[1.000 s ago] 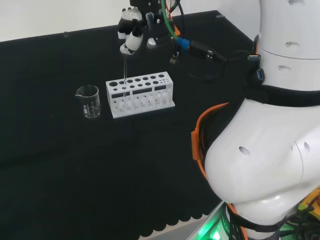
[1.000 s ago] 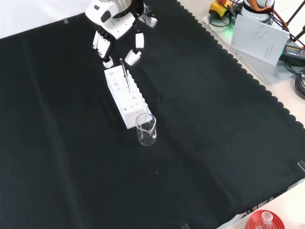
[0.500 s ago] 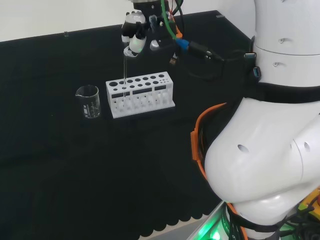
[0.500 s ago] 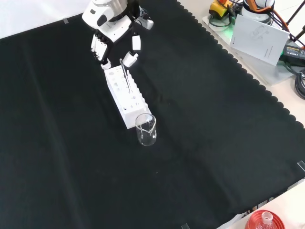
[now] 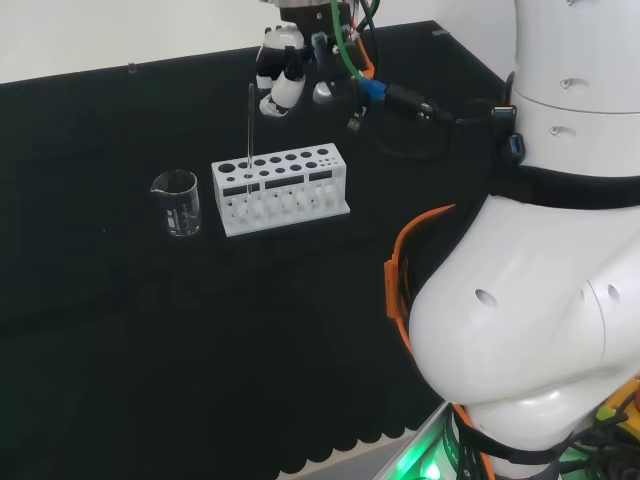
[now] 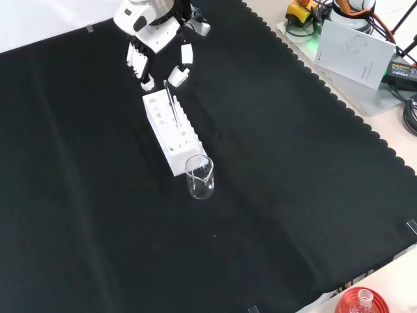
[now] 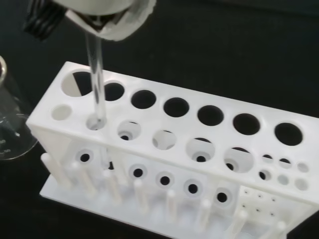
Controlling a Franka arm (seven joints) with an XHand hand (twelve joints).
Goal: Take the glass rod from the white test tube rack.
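A black cloth (image 6: pixel 273 195) covers the bench, its scalloped hem running along the edge nearest the arm in the head view and down the right side in the front view. Beyond that hem, in the front view, pale tabletop carries a white sheet of paper (image 6: pixel 355 49), cables and a yellow and red device (image 6: pixel 301 9); any print on them is too small to read. A red ribbed stand (image 6: pixel 360 302) with a flask neck shows at the cloth's lower right corner. Small strips of tape hold the cloth at its edges.

The white rack (image 5: pixel 280 187) stands near the middle of the cloth, with 1 clear beaker (image 5: pixel 178 203) just beside its end, left of it in the head view and nearer the camera in the front view. The beaker bears faint graduation marks in the wrist view, not legible.

The rod (image 5: pixel 249 135) stands upright in a small hole in the front row at the rack's beaker end, its lower end inside the hole in the wrist view.

The hand (image 6: pixel 154 40) hangs above the rack's far end in the front view. Its fingers (image 6: pixel 137 60) point down, relaxed and spread, the thumb apart from them. In the wrist view the rod's top meets a blurred white part of the hand (image 7: pixel 112 17); whether they touch I cannot tell, but nothing looks curled round it.
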